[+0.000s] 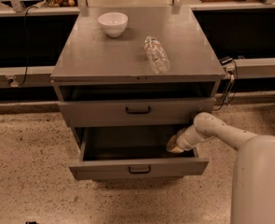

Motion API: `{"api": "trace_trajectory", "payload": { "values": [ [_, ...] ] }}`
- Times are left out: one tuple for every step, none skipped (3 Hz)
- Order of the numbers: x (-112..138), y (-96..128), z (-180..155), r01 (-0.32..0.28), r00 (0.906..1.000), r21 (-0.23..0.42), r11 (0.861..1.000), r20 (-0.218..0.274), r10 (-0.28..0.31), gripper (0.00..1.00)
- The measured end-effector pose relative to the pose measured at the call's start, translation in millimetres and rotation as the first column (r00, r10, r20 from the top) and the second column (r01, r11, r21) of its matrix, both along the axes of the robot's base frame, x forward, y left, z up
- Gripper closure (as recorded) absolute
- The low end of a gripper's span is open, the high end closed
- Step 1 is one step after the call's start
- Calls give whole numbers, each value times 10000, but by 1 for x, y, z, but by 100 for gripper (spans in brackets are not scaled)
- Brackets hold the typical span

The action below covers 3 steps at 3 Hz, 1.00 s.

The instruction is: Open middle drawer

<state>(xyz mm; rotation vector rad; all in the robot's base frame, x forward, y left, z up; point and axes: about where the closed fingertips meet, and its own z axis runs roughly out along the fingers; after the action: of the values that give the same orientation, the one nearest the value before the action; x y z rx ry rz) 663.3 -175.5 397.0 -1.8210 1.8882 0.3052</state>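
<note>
gripper: the gripper [175,147] is sitting low inside the pulled-out drawer, at its right end, right by the right side wall and just behind the front panel
grip state: not readable from where i'm standing, the tip is showing only as a pale blob against the dark tray
arm: the white arm [219,130] is reaching in from the right and angling down to the left over the drawer's right corner
robot body: the big white body [260,181] is filling the lower right corner
middle drawer: the middle drawer [104,170] is standing pulled well out of the grey cabinet [104,59], with the dark shallow tray showing from above
middle drawer handle: the small black pull [139,170] is sitting at the centre of the front panel, and the gripper is off to its right, not touching it
upper drawer: the upper drawer [95,113] is sitting above, out only slightly, with its own black handle [138,109] at the centre
cabinet top: a white bowl [113,23] is sitting upright near the back left, and a clear plastic bottle [156,55] is lying on its side right of centre, the two well apart
floor: speckled floor [30,171] is running around the cabinet
</note>
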Motion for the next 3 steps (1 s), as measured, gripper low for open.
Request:
{"api": "trace_trajectory", "payload": {
  "values": [
    [-22,3,-5,-304,9966,-145,9994,-775,292,100],
    [-46,9,-1,-564,9916,-129,9983,-1171,545,100],
    [-50,10,-1,-603,9906,-101,9981,-1233,586,100]
  ]
}}
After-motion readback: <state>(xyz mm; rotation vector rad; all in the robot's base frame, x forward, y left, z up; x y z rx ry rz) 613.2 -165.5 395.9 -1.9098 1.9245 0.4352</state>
